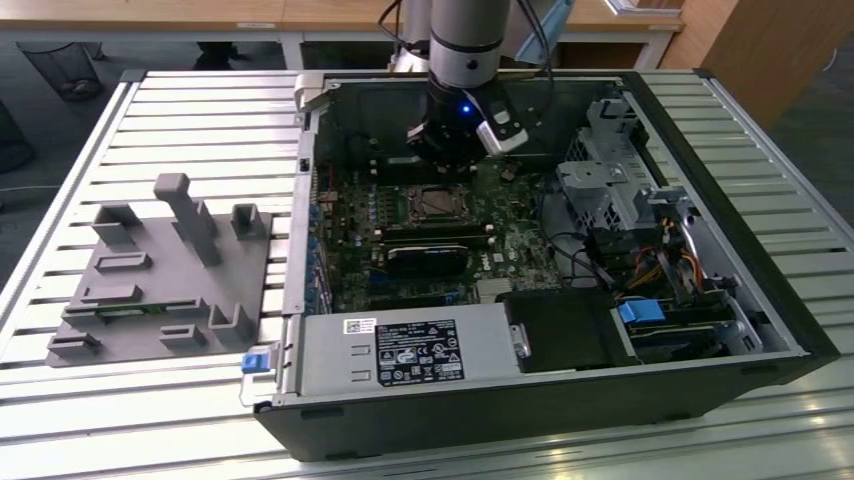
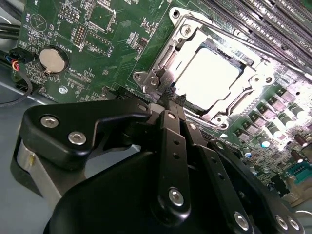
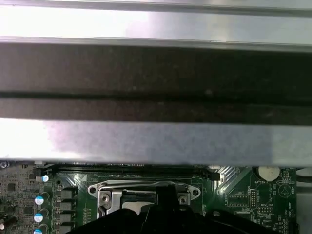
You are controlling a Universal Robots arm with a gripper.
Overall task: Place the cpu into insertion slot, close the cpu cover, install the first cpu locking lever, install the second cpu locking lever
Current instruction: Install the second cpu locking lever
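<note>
End effector point(image 2: 171, 100) fingers together, tip at the corner of the cpu cover point(image 2: 234, 105) | cpu point(image 2: 207, 78) seated in insertion slot point(image 1: 434, 201) (cover lying down over it) | green board point(image 2: 102, 44) inside open computer case point(image 1: 747, 300) on slatted table point(image 1: 160, 100)

cpu point(image 2: 207, 78) in insertion slot point(image 1: 437, 203), cpu cover point(image 2: 187, 36) over it, pincer point(image 2: 171, 99) at the cover's edge

Silver-grey arm point(image 1: 467, 35), blue wrist light, black screw-studded gripper point(image 2: 170, 100).
</note>
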